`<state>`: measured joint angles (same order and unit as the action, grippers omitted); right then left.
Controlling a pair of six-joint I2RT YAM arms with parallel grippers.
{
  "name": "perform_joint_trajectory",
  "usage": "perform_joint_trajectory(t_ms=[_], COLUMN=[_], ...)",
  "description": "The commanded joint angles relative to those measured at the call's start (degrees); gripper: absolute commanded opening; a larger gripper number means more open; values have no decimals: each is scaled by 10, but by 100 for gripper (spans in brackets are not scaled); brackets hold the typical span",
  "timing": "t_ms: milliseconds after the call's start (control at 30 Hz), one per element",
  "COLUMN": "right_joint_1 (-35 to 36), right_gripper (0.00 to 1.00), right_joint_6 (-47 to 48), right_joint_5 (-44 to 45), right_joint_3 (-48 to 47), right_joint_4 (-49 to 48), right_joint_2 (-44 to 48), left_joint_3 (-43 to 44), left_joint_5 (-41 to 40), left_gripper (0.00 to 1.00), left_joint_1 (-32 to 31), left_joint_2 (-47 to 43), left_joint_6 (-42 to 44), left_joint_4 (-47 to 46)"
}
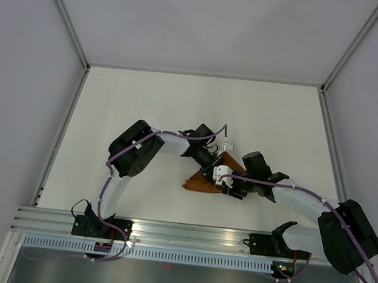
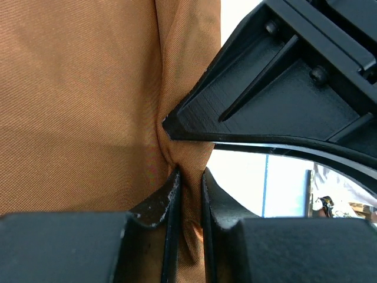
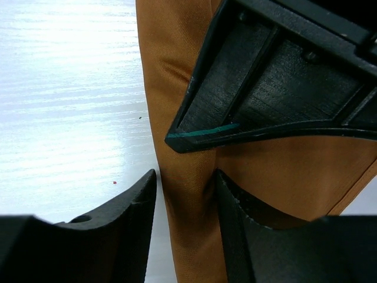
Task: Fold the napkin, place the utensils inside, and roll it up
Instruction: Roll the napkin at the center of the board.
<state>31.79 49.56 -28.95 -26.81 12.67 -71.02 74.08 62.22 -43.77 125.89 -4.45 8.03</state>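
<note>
Top external view: the napkin (image 1: 198,183) is seen bunched on the table (image 1: 145,110), just toward 6 o'clock of its middle, with both pincers crowded over its 2 o'clock side. The left gripper (image 1: 218,170) is set in from 10 o'clock, the right gripper (image 1: 233,189) from 4 o'clock; the jaws cannot be read from up here.

Left wrist view: a thin ridge of napkin (image 2: 76,88) is pinched between the left gripper (image 2: 189,177), jaws pressed nearly together on it. A black finger of the right gripper is poked in from 2 o'clock, its tip against the cloth.

Right wrist view: the right gripper (image 3: 185,177) is held spread astride a fold of napkin (image 3: 177,88), a sliver of table (image 3: 65,88) being shown beside the 9 o'clock finger. A teal-green streak (image 3: 203,131) is noted along the edge of a left gripper finger at 1 o'clock; what it is cannot be told.
</note>
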Motion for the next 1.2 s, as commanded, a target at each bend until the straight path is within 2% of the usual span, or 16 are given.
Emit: perform_joint_trajectory(t_ms=[0,100,200,333,400,500,633,767,900,933,1033,1167], right_joint_1=[4,3,3,3,4,2,-1,-10,-34,-40,-64,-97], right_gripper=[49,40,25,17,15,14,11,10,10,10,10,10], right_joint_6=[2,-3,-3,1,2,3,11,20,49,55,86,114], right_joint_5=[11,16,16,10,4,-4,-26,-51,-82,-98,-118,-145], right_joint_3=[7,7,5,2,-5,-17,-43,-70,-118,-128,-171,-239], right_joint_4=[-19,-20,-18,-10,-1,14,51,95,150,177,235,297], right_joint_2=[-8,-15,-24,-38,-48,-60,-84,-122,-168,-179,-228,-303], left_joint_3=[3,11,19,5,-4,-13,-32,-82,-156,-195,-290,-409], left_joint_5=[-53,-61,-76,-89,-96,-117,-148,-221,-304,-350,-417,-539], left_gripper=[3,3,2,14,29,40,44,45,45,45,43,51], left_joint_1=[3,3,4,4,4,9,18,30,45,49,62,58], left_joint_2=[25,16,1,-42,-71,-103,-141,-187,-255,-291,-352,-460], left_joint_6=[8,7,1,-15,-21,-37,-58,-83,-135,-146,-185,-181], left_joint_4=[65,72,78,51,31,13,-18,-63,-172,-193,-306,-458])
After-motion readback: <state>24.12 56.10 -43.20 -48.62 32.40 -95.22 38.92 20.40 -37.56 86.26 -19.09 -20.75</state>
